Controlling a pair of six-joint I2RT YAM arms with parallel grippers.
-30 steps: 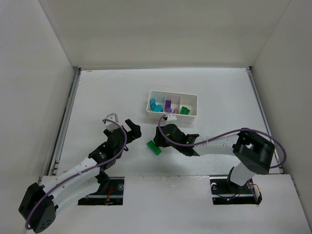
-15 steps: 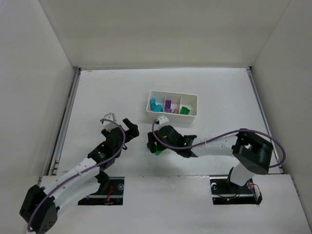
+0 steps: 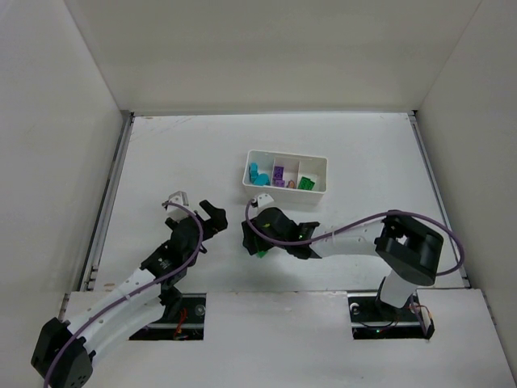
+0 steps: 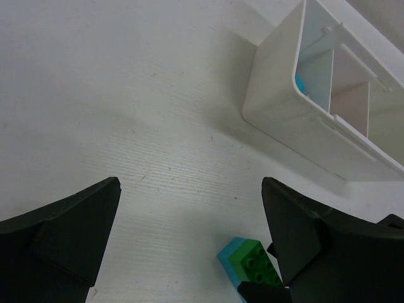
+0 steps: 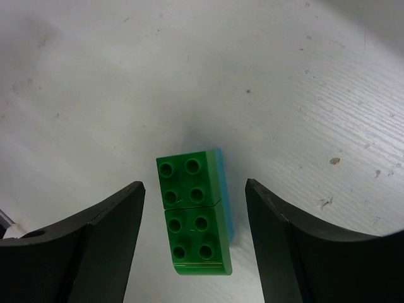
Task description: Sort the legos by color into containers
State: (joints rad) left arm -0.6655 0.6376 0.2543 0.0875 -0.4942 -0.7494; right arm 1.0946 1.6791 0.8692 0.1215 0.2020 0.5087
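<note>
Lying studs-up on the table (image 5: 315, 95), the green lego (image 5: 192, 218) sits squarely between the wide-spread jaws of the right pincer (image 5: 192, 186), untouched and apparently lined up for a grab. The left pincer (image 4: 189, 189) hangs nearby, open and empty; the tray (image 4: 284, 113) lies beyond both.

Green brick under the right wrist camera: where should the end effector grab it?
Pinch its two long sides, coming straight down. The green brick lies flat, studs up, lengthwise inside the open right end effector; a cyan piece shows along one long side.
</note>
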